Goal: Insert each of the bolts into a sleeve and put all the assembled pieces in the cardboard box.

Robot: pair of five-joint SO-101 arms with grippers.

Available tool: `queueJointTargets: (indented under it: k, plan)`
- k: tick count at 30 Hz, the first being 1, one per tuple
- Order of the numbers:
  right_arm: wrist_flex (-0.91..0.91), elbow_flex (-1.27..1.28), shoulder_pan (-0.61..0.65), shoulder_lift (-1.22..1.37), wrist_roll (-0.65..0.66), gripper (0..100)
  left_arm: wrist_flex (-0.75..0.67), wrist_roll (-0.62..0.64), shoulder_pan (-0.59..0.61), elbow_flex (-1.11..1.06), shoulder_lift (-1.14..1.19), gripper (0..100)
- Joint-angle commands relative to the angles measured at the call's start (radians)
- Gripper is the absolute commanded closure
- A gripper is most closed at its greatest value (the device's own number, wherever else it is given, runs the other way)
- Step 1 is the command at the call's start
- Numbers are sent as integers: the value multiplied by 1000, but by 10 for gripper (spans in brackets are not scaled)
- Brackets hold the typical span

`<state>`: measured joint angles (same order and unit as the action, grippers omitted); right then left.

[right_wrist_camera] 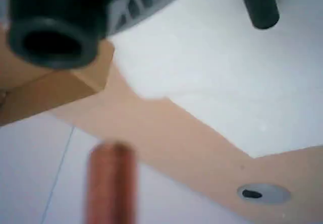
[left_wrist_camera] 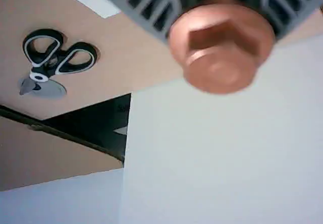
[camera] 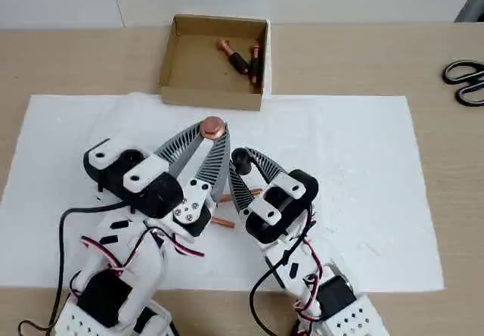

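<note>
While the left gripper point(camera: 213, 134) clamps the copper bolt point(camera: 212, 129) by its shank, head poking past the fingertips point(camera: 221, 145), the right gripper point(camera: 241, 160) pinches the black sleeve point(camera: 240, 157), bore open ahead of its fingers point(camera: 262, 166). Both look stiff and light (bolt likely slick), so hold mid-body, squarely.

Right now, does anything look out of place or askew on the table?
Nothing spilled or damaged. The scissors near the right edge of the table are not part of the job, and a loose bolt lies unsleeved on the white sheet.
</note>
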<state>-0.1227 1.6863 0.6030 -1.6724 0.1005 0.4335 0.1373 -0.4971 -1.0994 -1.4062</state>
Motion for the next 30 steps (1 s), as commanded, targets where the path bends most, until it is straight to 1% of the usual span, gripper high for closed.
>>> queueJointTargets:
  k: [1, 3, 8, 13, 19, 23, 27, 30]
  plan:
    - [-22, 3, 2, -56, -12, 993, -95, -8, -6, 61, 23, 994]
    - [-22, 2, 2, -74, -12, 993, -143, -2, -6, 54, 35, 994]
    - [-22, 2, 2, -88, -12, 993, -147, 3, -11, 44, 78, 994]
    - [-22, 0, 2, -88, -12, 993, -149, 89, -12, 45, 101, 994]
    - [-22, 0, 2, -88, -12, 993, -141, 92, -12, 44, 100, 994]
    - [-22, 0, 2, -88, -12, 993, -94, 104, -29, 50, 98, 994]
    - [-22, 0, 2, -88, -12, 993, -55, 155, -46, 45, 98, 994]
    - [-22, 0, 2, -88, -12, 993, -29, 158, -52, 44, 98, 994]
